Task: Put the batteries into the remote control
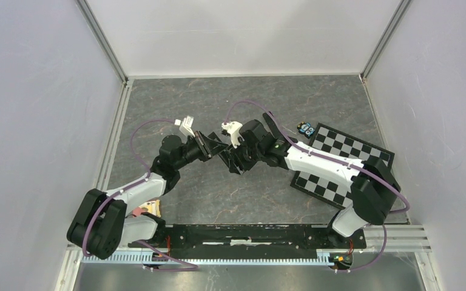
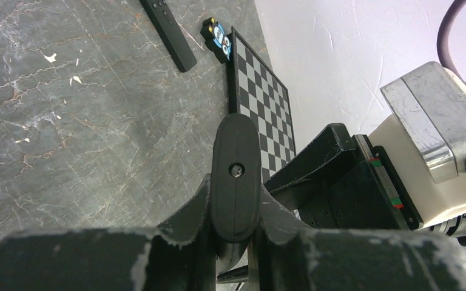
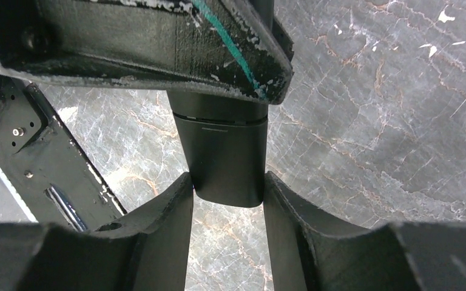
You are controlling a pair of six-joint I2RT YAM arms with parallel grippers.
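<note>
Pinching a smooth, matte-black remote control (image 3: 226,154) from both ends above the table: left gripper (image 2: 236,206) clenched on its rounded oval end, right gripper (image 3: 227,185) clamped across the flat, slab-shaped body, scuffed black fingers pressed to either side. Beneath, grey marbled tabletop (image 2: 67,121), veined in white and rust. Faint seam line across the body close to the left gripper's fingers, possibly a cover's edge, though too dim to say. Small cartoon-face figure (image 2: 217,37) lying well apart from the remote control, far out on the tabletop, right at the corner of a stiff black-and-white checkerboard (image 2: 261,103): black, blue and orange-yellow showing. Just beside it, a second slim black remote (image 2: 171,33), long and flat, resting on the stone-patterned surface.
</note>
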